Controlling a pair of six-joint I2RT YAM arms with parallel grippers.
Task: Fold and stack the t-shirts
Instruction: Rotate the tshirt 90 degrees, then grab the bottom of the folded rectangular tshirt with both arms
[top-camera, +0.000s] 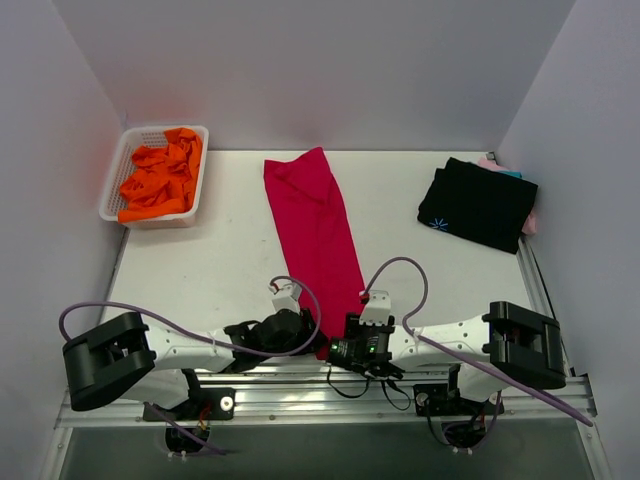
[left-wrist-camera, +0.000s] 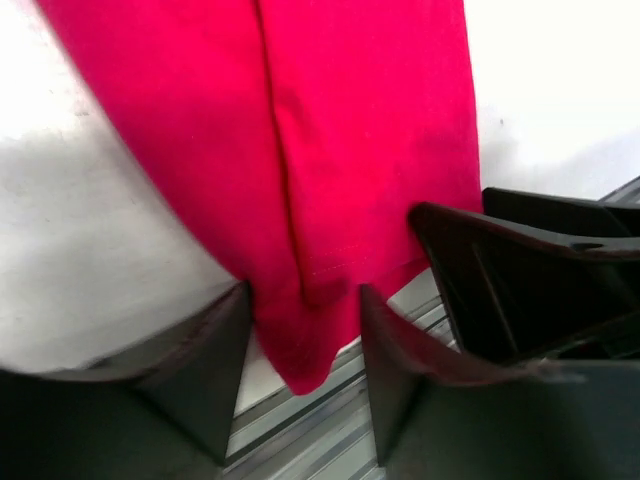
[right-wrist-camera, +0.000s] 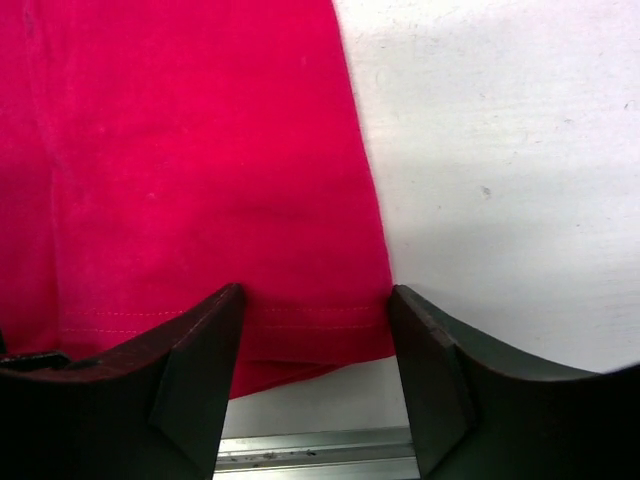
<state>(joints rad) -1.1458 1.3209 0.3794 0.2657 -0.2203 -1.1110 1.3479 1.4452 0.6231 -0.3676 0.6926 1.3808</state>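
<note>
Both units sit low in frame at the near edge of the table (top-camera: 220, 270). Left end effector (left-wrist-camera: 305, 375) and right end effector (right-wrist-camera: 315, 365) each stand wide, straddling the near hem of the crimson t-shirt (top-camera: 315, 230), with nothing clamped. The shirt lies as a long folded strip up centre frame. Risk, as I judge it: catching only the top layer, or closing unevenly, would pull the fold open or skew it.
</note>
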